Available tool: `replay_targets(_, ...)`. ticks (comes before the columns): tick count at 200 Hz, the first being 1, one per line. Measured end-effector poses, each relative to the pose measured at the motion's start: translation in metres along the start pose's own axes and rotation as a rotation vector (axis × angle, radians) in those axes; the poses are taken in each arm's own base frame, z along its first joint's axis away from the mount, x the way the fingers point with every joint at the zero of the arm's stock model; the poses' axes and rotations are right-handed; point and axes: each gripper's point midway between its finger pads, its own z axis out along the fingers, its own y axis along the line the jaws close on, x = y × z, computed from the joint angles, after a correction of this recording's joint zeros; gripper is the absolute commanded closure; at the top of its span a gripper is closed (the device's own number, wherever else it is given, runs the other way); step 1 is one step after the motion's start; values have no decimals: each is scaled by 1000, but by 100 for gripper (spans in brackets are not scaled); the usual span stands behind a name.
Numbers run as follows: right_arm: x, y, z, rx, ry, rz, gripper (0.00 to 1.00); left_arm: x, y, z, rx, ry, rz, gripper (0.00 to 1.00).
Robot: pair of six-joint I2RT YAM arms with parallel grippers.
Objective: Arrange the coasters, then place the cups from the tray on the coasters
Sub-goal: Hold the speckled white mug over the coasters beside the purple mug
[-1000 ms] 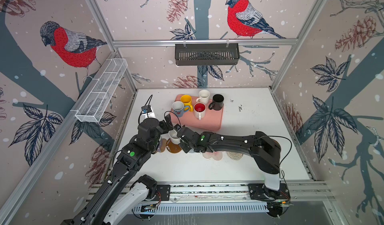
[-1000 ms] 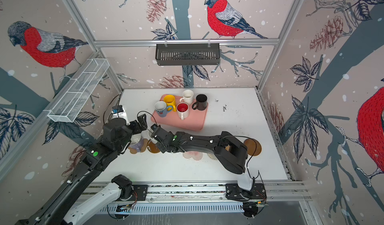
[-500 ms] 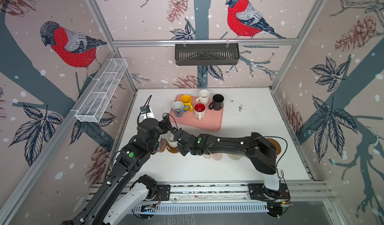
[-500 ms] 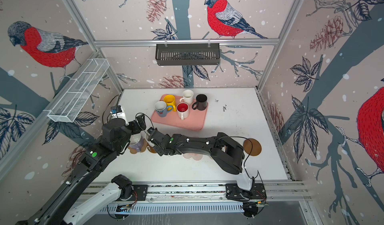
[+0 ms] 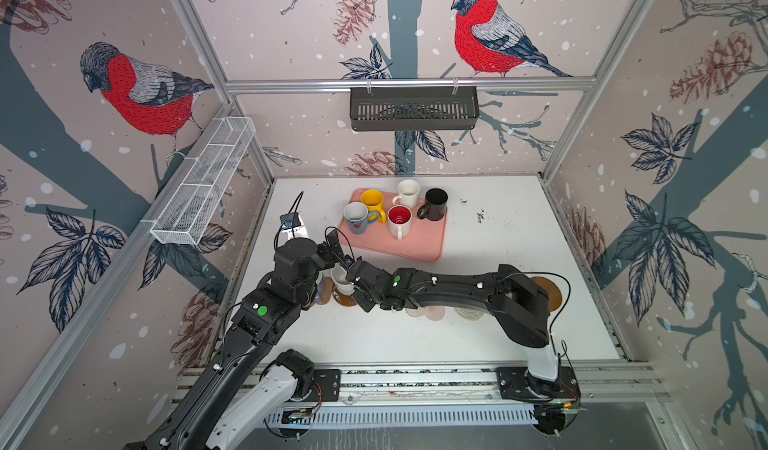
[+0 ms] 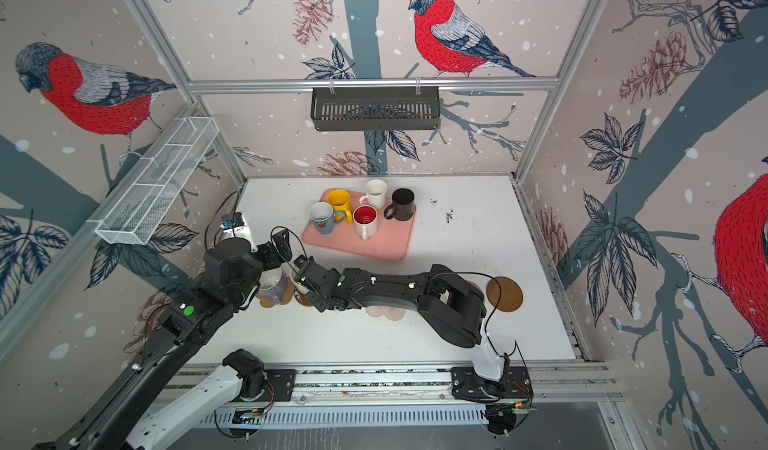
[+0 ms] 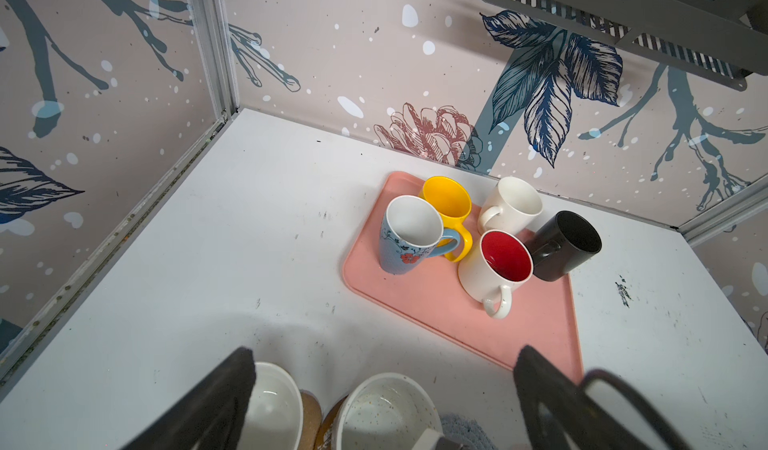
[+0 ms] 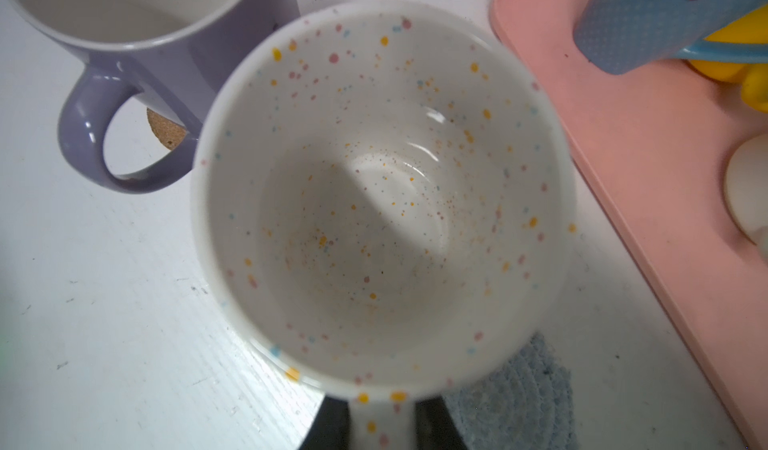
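Shifted leftward since a second ago, the right pincer (image 8: 382, 423) is clenched on the handle of the speckled mug (image 8: 374, 186), holding it over the brown coaster (image 7: 328, 427) just beside the lavender mug (image 8: 124, 65), while the left pincer (image 7: 384, 365) hangs spread and empty close by. Released off-centre, it could tilt on the disc's edge, and a sideways drift could knock its neighbour. Five mugs (image 5: 399, 219) wait on the pink tray (image 5: 415, 246) on the scuffed white counter (image 5: 519, 227), inside bird-papered walls (image 5: 291, 32).
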Motion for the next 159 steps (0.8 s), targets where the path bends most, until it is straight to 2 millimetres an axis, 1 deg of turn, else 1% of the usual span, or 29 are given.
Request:
replay_targets(37,1,0,0,0,1,0,98,2,0,1,-2,4,2,3)
replay_targets(66,1,0,1,0,1,1,91,3,1,2,-4,7,4,3)
replay_targets(97,3,1,-1,0,-3,0,73,4,1,1,-3,7,3,3)
replay_targets(114,4,2,-1,-2,-7,-1,64,5,2,1,-4,8,4,3)
replay_targets(129,3,3,-2,-3,-11,1,55,6,2,1,-4,9,4,3)
replay_targets(159,1,2,-3,1,-20,17,43,6,2,1,-2,10,2,3)
